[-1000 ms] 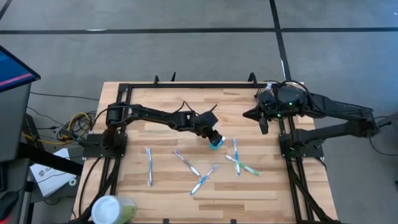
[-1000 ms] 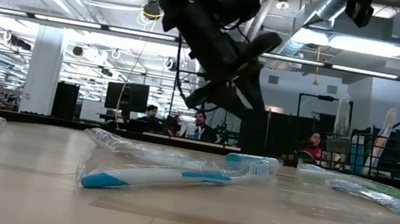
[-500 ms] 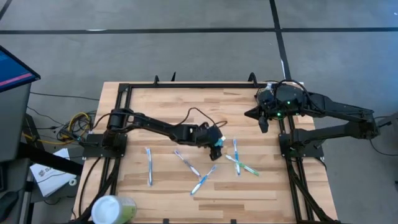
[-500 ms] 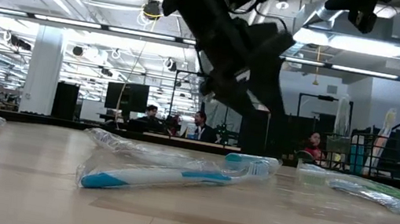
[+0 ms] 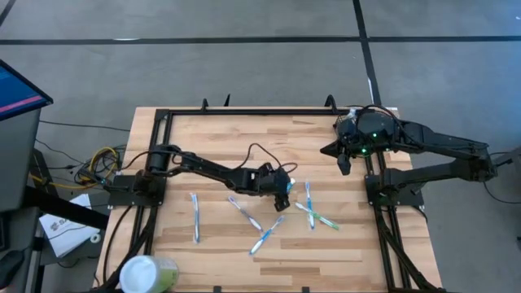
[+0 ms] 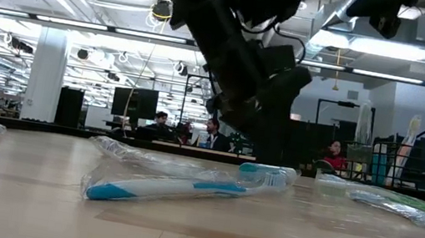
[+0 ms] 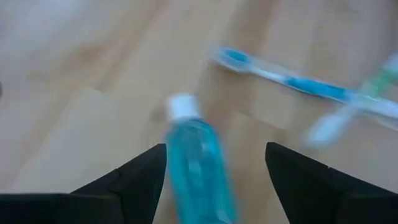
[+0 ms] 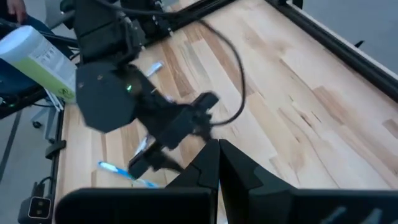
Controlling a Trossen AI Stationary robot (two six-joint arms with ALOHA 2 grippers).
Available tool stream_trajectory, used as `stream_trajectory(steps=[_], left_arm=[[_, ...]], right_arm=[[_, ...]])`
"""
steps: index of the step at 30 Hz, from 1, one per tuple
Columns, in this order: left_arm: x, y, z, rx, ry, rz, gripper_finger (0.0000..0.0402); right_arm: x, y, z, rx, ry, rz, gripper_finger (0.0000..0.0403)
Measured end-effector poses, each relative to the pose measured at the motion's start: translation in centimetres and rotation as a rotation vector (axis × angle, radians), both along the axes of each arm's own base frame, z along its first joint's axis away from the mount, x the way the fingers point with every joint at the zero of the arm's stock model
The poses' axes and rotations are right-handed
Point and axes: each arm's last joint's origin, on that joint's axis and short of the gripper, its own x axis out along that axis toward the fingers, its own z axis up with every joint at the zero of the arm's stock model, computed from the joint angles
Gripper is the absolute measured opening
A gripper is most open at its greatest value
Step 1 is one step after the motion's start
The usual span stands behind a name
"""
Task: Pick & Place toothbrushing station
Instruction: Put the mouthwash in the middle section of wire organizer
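A blue see-through bottle [image 7: 198,167] with a white cap lies lengthwise between the fingers of my open left gripper [image 7: 216,147], cap end away from the wrist. In the high view that gripper [image 5: 282,187] slants down over the table's middle, among several wrapped toothbrushes [image 5: 244,213]. My right gripper [image 5: 345,165] hangs shut, high over the far right of the table, with nothing in it. The toothbrushing station is out of view. My left gripper stands open on either side of the blue bottle's body [image 7: 186,180], coming at it on a downward slant, with the fingers along the bottle. The picture is blurred there, so I cannot tell whether a finger touches the bottle.
Wrapped toothbrushes lie scattered over the near half of the table [image 5: 195,216] [image 5: 267,234] [image 5: 308,195] [image 5: 319,217]. A pale-green cup with a white lid [image 5: 151,274] stands at the near left corner. A black frame [image 5: 244,111] borders the table. The far half shows bare wood [image 5: 244,130].
My left gripper has sunk toward the table and shifted a little toward the near edge, rolling its wrist as it went. The blue bottle stays at its fingertips.
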Motion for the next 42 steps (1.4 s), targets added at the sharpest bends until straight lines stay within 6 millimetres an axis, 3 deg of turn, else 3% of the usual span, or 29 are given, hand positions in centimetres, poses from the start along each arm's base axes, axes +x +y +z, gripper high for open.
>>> stream_trajectory(steps=[9,16,34,42], left_arm=[[0.0,0.0,-0.7,0.002,0.014,0.022,0.0269],[0.0,-0.4,-2.5,-0.024,0.076,0.003,0.0269],[-0.2,1.5,-2.2,-0.058,0.085,0.076,0.0269],[-0.3,1.3,-2.7,-0.079,0.109,0.06,0.0269]], right_arm=[[0.5,-0.1,-0.4,0.006,0.029,0.002,0.0],[0.6,-0.1,-0.4,0.007,0.031,0.002,0.0],[0.6,-0.1,-0.4,0.007,0.033,0.003,0.0],[0.6,-0.1,-0.4,0.007,0.033,0.003,0.0]])
